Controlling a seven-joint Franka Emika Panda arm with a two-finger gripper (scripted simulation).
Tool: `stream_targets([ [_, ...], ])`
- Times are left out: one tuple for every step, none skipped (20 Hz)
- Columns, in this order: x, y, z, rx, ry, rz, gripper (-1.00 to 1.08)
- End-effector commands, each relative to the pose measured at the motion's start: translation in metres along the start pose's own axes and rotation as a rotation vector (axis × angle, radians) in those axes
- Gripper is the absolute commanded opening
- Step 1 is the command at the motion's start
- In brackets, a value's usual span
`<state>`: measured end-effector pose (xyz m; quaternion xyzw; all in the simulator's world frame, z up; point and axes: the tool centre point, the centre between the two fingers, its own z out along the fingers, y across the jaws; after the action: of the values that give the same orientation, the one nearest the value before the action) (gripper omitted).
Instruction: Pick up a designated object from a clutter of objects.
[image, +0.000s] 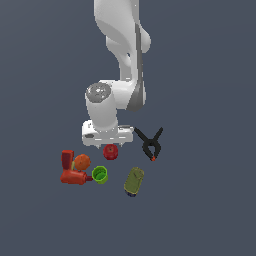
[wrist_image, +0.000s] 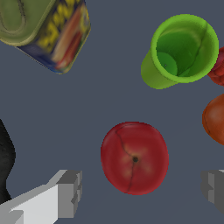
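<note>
Going from the exterior view's left to its right, the red box (image: 67, 158) stands at the far edge of the clutter with the orange ball (image: 82, 161) touching it, and the red bottle-like item (image: 74, 177) lies on its side just in front of both. Next comes the green cup (image: 100, 174), standing upright with its mouth showing, close beside the bottle's end. The apple (image: 111, 151) sits on the bench (image: 200, 210) near the cup, directly under my claw (image: 108, 143), apart from every other item. In the wrist view the apple (wrist_image: 134, 158) lies between my two fingers (wrist_image: 69, 193) with bare bench on either side of it; my claw (wrist_image: 142, 192) is spread wide and holds nothing. Further right the olive-green can (image: 134, 181) stands upright, and the black spring clamp (image: 150, 143) rests beyond it, nearest my wrist.
</note>
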<state>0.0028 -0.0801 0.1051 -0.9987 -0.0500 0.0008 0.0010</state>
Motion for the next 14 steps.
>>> stream_targets([
  [-0.002, 0.003, 0.006, -0.002, 0.002, -0.004, 1.00],
  [-0.002, 0.003, 0.008, -0.002, 0.002, -0.004, 1.00],
  [-0.002, 0.004, 0.009, -0.002, 0.002, -0.004, 1.00],
  [-0.002, 0.004, 0.009, -0.002, 0.002, -0.005, 1.00],
  [-0.002, 0.003, 0.008, -0.002, 0.000, -0.004, 1.00],
  [-0.002, 0.003, 0.008, -0.002, 0.000, -0.004, 1.00],
  [-0.002, 0.003, 0.009, -0.002, 0.000, -0.004, 1.00],
  [-0.002, 0.003, 0.011, -0.002, 0.000, -0.004, 1.00],
  [-0.003, 0.003, 0.013, -0.002, 0.000, -0.004, 1.00],
  [-0.003, 0.003, 0.016, -0.002, 0.000, -0.004, 1.00],
  [-0.003, 0.003, 0.020, -0.002, 0.000, -0.004, 1.00],
  [-0.003, 0.004, 0.025, -0.002, 0.000, -0.004, 1.00],
  [-0.003, 0.003, 0.029, -0.002, 0.001, -0.004, 1.00],
  [-0.003, 0.003, 0.035, -0.002, 0.001, -0.004, 1.00],
])
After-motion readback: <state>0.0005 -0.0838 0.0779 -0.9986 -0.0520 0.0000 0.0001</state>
